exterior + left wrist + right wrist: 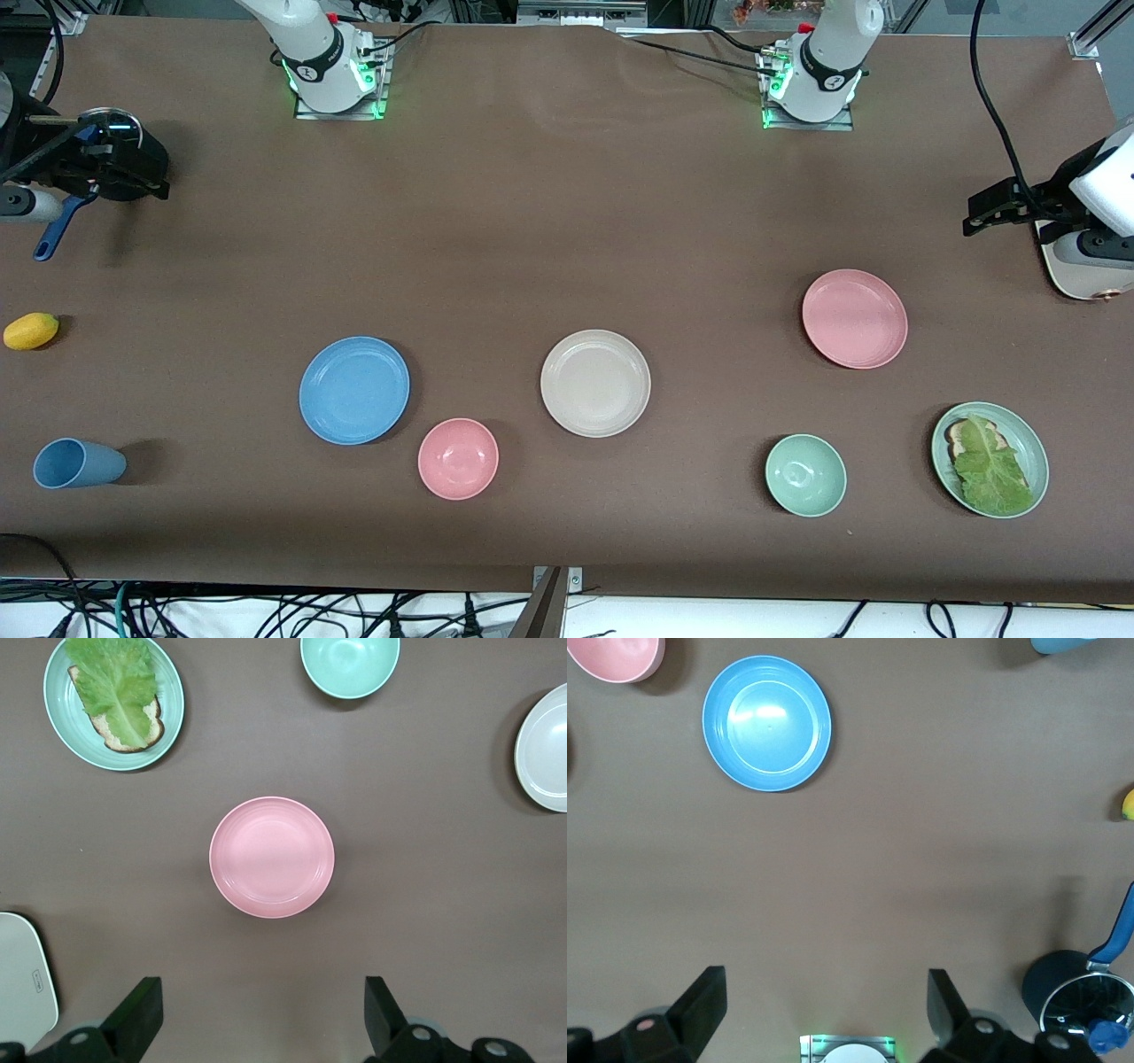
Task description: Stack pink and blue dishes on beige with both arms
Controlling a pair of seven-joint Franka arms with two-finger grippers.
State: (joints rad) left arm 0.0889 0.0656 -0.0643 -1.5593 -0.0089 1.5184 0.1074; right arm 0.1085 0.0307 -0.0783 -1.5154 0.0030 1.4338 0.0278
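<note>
Plates are being observed unstacked; nothing is being held by either arm.

Right gripper [824, 1014] is being held high at the right arm's end of the table, over a blue-handled pot with a glass lid [106, 146]; its fingers [704, 1001] are being seen spread apart with nothing between them. Lemon [31, 330] and blue cup [78, 463], lying on its side, are being noted well below that gripper, toward the front camera. Blue plate [354, 390] is lying flat, well apart from the right gripper toward the table's middle, with a pink bowl [458, 458] just beside it.

Beige plate [595, 383] is sitting bare at mid-table, between the two coloured plates.

Pink plate [855, 318] is lying flat, near the left gripper [261, 1014] and slightly ahead of its open jaws in the wrist view. Green bowl [805, 475] and a green plate with bread and lettuce [990, 458] are lying nearer the front camera. Left gripper is being held over a cream appliance [1076, 270] at the left arm's end, fingers [142, 1005] apart and empty.

Risks being judged: flat rims are offering little to pinch, so a plate could be slipping or tilting during lifting; the pink bowl could be getting knocked, or mistaken for the pink plate; both arms converging on the beige plate together could be colliding.
</note>
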